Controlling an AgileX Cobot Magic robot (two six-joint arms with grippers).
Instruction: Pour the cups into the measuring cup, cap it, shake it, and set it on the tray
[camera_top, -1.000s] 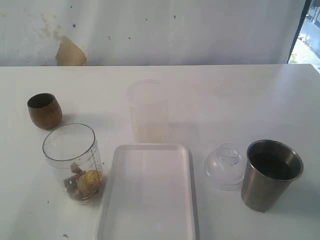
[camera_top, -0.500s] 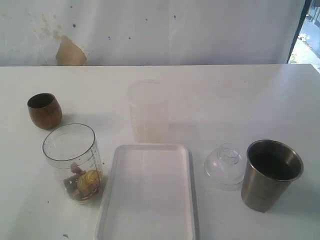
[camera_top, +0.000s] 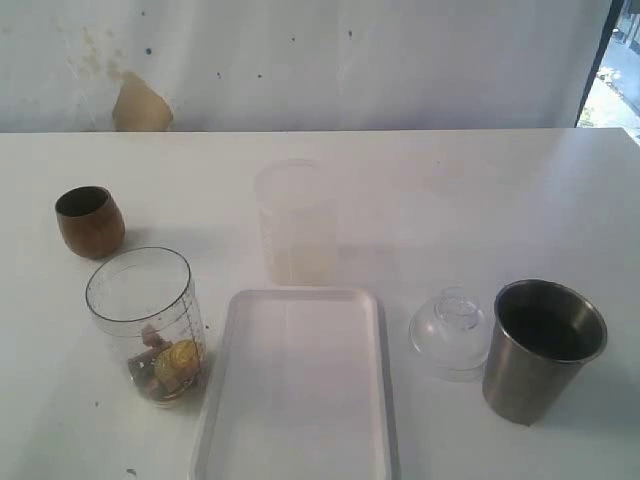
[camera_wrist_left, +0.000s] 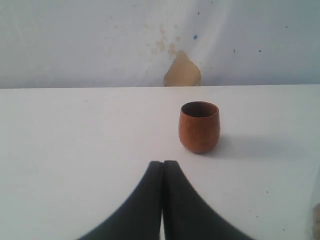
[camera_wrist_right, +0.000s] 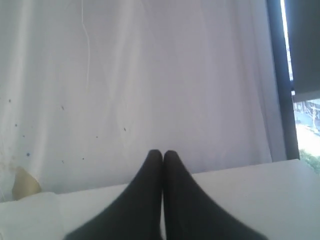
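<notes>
The measuring cup (camera_top: 145, 325) stands upright and uncapped on the white table (camera_top: 480, 200), with a few small pieces (camera_top: 170, 368) (one yellowish, the others brownish) lying in its bottom. Neither claw shows in the exterior view, so how far the cup stands from either one cannot be told.

The left claw (camera_wrist_left: 162, 162) has its two dark fingers pressed together with nothing between them. The wooden cup (camera_wrist_left: 199, 126) stands upright ahead of its tips, a little off their line and well apart from them. In the exterior view that cup (camera_top: 90, 222) is near the measuring cup, on the side farther from the camera.

The right claw (camera_wrist_right: 162, 152) is likewise pressed together and empty. Past its tips lie only bare table and the pale backdrop (camera_wrist_right: 150, 75), so the place of the task's things relative to it cannot be told.

The tray (camera_top: 300, 400) lies flat just beside the measuring cup. A clear domed lid (camera_top: 450, 332) sits between the tray and the steel tumbler (camera_top: 543, 348), close against the tumbler. A frosted beaker (camera_top: 295, 222) stands beyond the tray's far edge.
</notes>
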